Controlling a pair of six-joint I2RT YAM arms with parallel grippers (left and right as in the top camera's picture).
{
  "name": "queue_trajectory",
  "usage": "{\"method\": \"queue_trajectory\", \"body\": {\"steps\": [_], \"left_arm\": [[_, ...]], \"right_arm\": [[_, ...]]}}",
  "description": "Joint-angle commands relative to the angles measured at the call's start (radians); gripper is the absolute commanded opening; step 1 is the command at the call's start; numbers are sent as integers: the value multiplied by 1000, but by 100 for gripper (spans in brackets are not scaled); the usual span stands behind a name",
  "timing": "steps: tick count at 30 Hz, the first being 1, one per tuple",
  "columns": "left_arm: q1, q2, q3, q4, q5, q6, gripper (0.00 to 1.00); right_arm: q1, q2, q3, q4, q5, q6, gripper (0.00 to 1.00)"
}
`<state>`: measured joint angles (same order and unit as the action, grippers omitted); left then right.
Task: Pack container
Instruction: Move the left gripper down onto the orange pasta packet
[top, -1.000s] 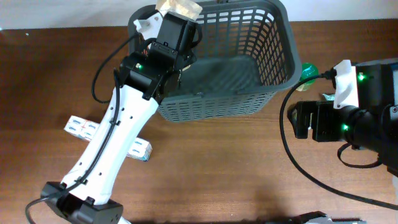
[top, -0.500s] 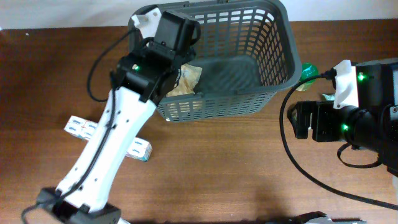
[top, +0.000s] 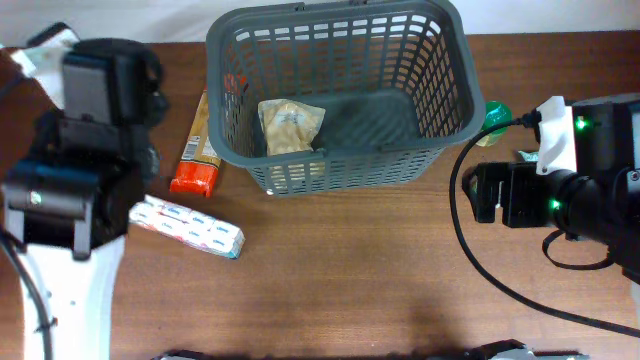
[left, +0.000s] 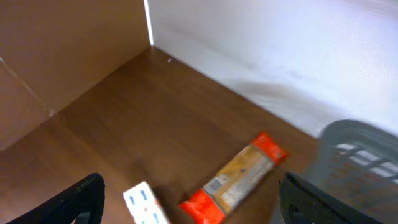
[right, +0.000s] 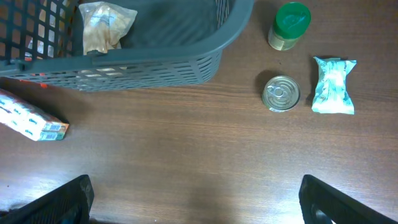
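Note:
The container (top: 350, 172), a dark grey slotted basket, stands at the back middle of the table. A crinkled tan packet (top: 290, 125) lies inside it at the left end, also seen in the right wrist view (right: 102, 25). My left arm (top: 95, 110) is left of the container, clear of it. My left gripper (left: 191, 183) is open and holds nothing, above an orange-ended tan bar pack (left: 239, 180) and a white-and-blue box (left: 144, 204). My right gripper (right: 196, 186) is open over bare table, in front of the container (right: 155, 59).
The bar pack (top: 198, 150) lies against the container's left wall and the box (top: 188, 225) in front of it. Right of the container are a green-lidded jar (right: 289, 25), a tin can (right: 281, 93) and a white-green packet (right: 334, 85). A wall runs behind the table.
My left gripper opened and let go of the tan packet, which now lies in the container. The left arm then swung out to the left. The right arm stayed still.

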<state>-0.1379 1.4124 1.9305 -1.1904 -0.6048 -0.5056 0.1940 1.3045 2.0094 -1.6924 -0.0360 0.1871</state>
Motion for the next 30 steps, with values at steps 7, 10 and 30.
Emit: {"method": "queue_trajectory", "body": {"steps": [7,10,30], "left_arm": [[260,28,-251,237,463,381,83],[275,37,-403,354,533,498,83],[293,358,-770,816,722,748,93]], "right_arm": [[-5,1,-4,-4,-9,1,99],[-5,1,-4,-4,-9,1,99],[-5,1,-4,-4,-9,1,99]]}}
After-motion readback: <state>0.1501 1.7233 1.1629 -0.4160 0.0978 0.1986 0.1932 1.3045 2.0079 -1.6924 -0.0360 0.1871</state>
